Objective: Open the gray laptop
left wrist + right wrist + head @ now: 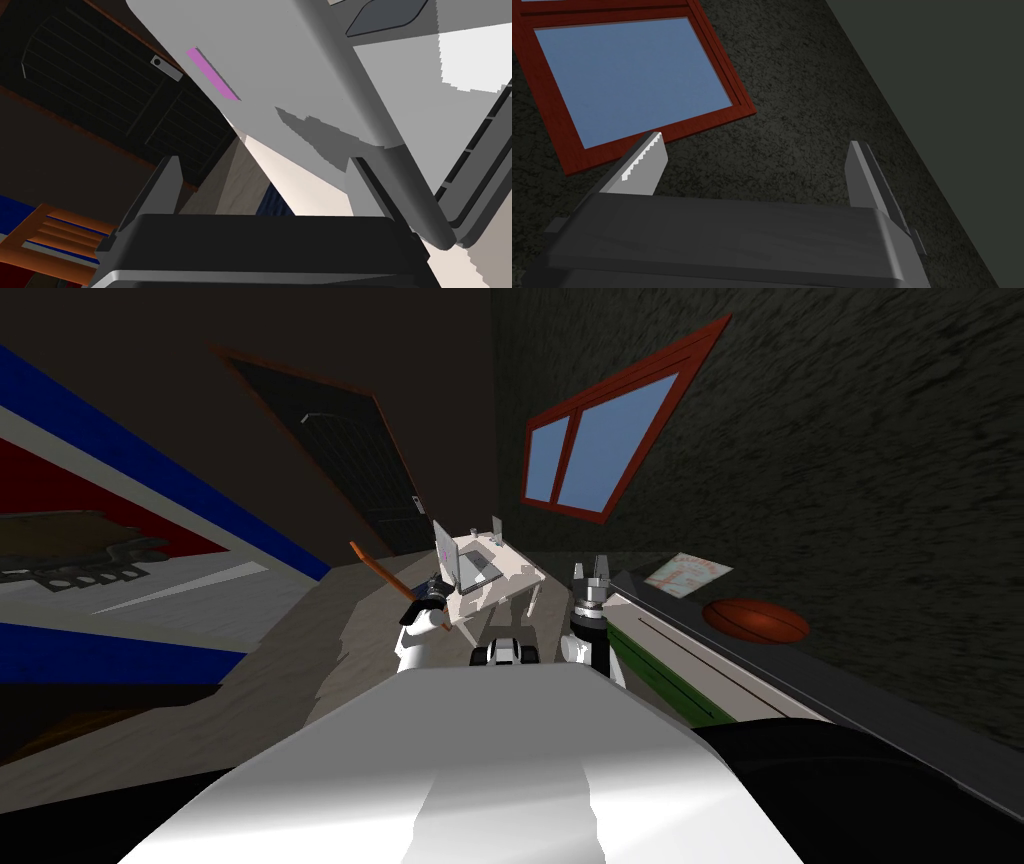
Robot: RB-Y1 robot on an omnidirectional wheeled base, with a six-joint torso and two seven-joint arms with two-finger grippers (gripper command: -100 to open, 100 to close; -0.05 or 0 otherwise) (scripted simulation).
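The laptop [457,560] sits on a small white counter [520,580] in front of the robot, a little to its left and near the far corner of the room. Its grey lid [280,75] already stands up from the flat part with the keys, so the laptop looks partly open.

The left tool [437,588] is just beside the lid, on its left side. Its two fingers are spread apart and pinch nothing. In the left wrist view the lid is very close. Its rounded edge seems to lie between the two fingers, and one finger hides part of the lid. It is hard to tell if that finger touches the lid. The tool is likely placed this way so that one finger can catch the thin edge and tip the lid further back. That would be easier than squeezing it.

The right tool [590,566] is held up to the right of the counter, well apart from the laptop. Its fingers are spread too, and it holds nothing. It is probably kept there to stay out of the way.

The lid has a pink strip [212,75] on it, but no words or brand name can be seen. Far to the right, a paper [687,573] lies near an orange-brown ball [755,620]. The marks on the paper are too small to read.
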